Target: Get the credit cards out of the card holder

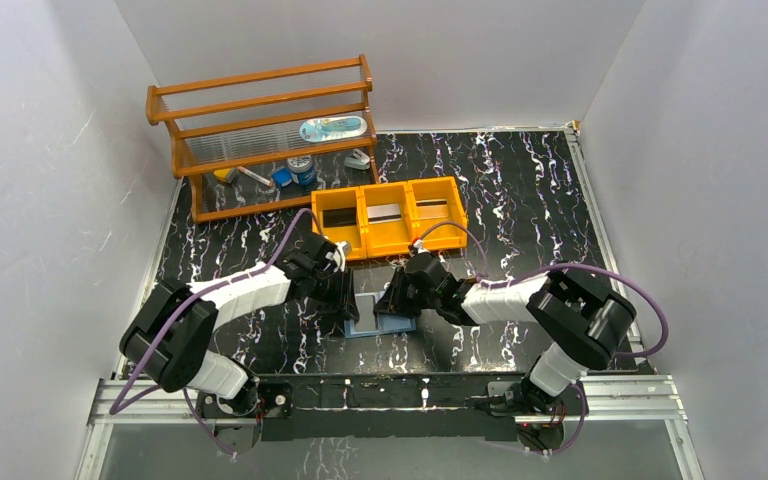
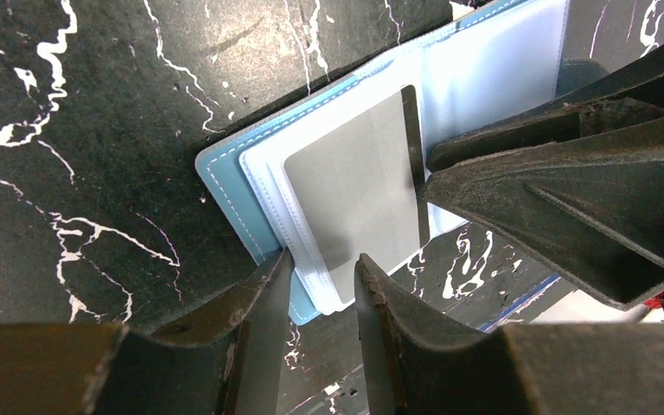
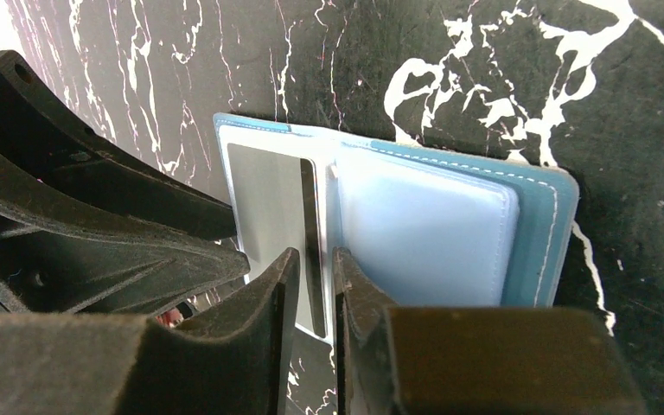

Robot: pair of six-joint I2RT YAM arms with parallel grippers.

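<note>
**Card holder:** The light blue card holder (image 2: 227,188) lies open and flat on the black marbled worktop (image 2: 95,104), near the front edge and between the two arms. Its clear inner sleeves are fanned out over the blue cover.

**Card still inside:** One grey card (image 2: 350,203) sits in a clear sleeve on the half of the holder nearer the left arm. A dark strip runs along the card's inner edge. I cannot tell whether this is a second card or the worktop showing through.

**Left gripper:** The left gripper (image 2: 324,290) is down at the outer edge of the holder. Its jaws are narrowly parted, and the corner of the sleeves lies in the gap. No pinch on the material is evident.

**Right gripper:** The right gripper (image 3: 316,290) is down at the holder's middle, beside the grey card's inner edge. Its jaws stand very close together. I cannot tell whether they are pinching a sleeve or card edge.

**Tray:** The orange tray (image 1: 400,243) stands behind the holder and has three compartments. These hold a dark card (image 1: 338,217), a silver card (image 1: 385,212) and a tan card (image 1: 436,209), one to each compartment.

**Other:** A wooden rack (image 1: 260,78) holding small items stands at the back left.
</note>
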